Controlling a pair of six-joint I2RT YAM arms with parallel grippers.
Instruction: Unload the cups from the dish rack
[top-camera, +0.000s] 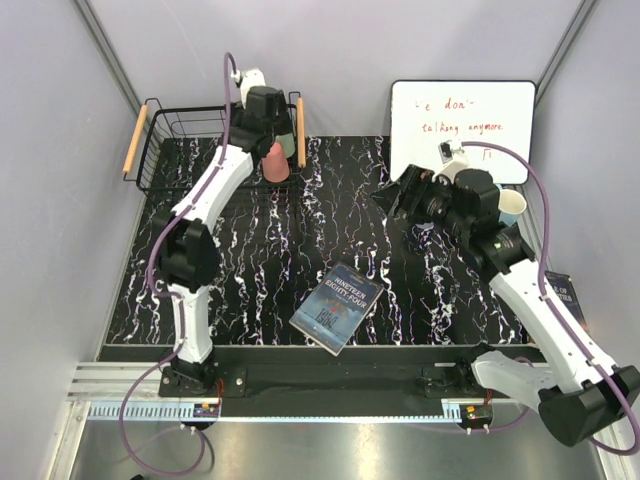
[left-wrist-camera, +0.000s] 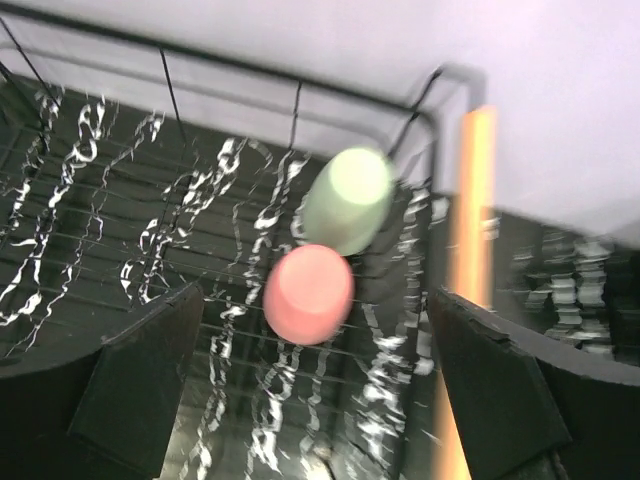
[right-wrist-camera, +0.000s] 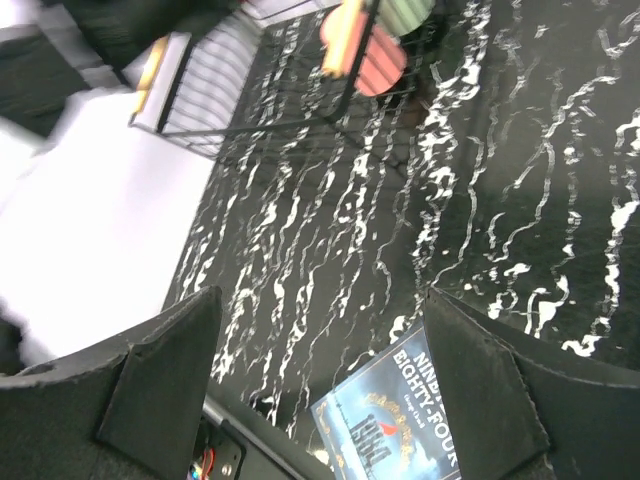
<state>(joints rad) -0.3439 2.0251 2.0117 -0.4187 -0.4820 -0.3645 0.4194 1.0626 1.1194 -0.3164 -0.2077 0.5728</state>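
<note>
Top view: dish rack (top-camera: 180, 150) sits upper left on the marbled tabletop (top-camera: 260, 260). The left arm reaches over its right end, left hand (top-camera: 265, 115) tilted well off straight down beside the right wooden handle (top-camera: 299, 130). Salmon cup (top-camera: 276, 162) is at the rack's lower right corner, pale green cup (top-camera: 289, 141) just above it and partly under the hand. Can't read the finger gap from here. Right hand (top-camera: 395, 200) hovers over bare tabletop right of centre, below the whiteboard (top-camera: 462, 125). Light blue cup (top-camera: 512, 205) stands on the tabletop at the right edge, half hidden behind the right arm. Blue book (top-camera: 338, 307) lies lower centre, well apart from the rack.

Left wrist view (blurred): fingers (left-wrist-camera: 140, 390) are spread wide with nothing gripped. The salmon cup is centred between them but lower down. The green cup is just above it, the two touching or nearly so. Both appear bottom-up on the rack's wire floor, with the handle to their right.

Right wrist view: fingers (right-wrist-camera: 150, 390) are apart and empty. The book is at bottom centre. The rack is at top with both cups behind its wires at the handle end.
</note>
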